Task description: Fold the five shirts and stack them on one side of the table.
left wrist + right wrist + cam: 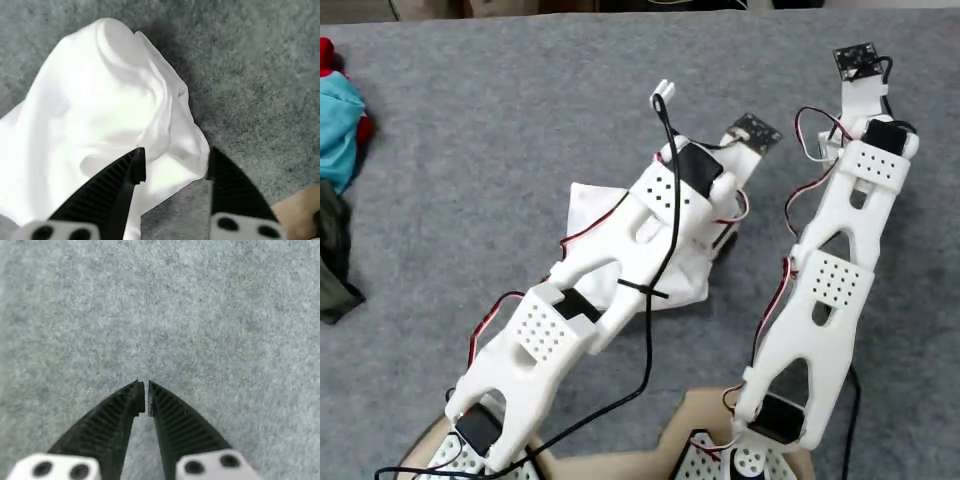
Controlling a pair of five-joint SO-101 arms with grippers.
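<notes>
Grey felt (470, 120) covers the whole table.

- Left edge of the high view: a heap of garments, with a red garment (328, 55) uppermost in the frame, a teal shirt (338, 125) below it, and a dark green garment (332, 255) lowest.
- Centre: a white shirt (592, 208), crumpled and unfolded, partly under the left arm (620, 260).
- Left gripper (176, 155): jaws spread wide with nothing held. It sits above the white shirt's (100, 115) edge; whether it touches cannot be told.
- Right of centre: the right arm (830, 270) reaches toward the upper right.
- Right gripper (146, 386): tips pressed together, nothing between them, over bare felt (160, 300).
</notes>
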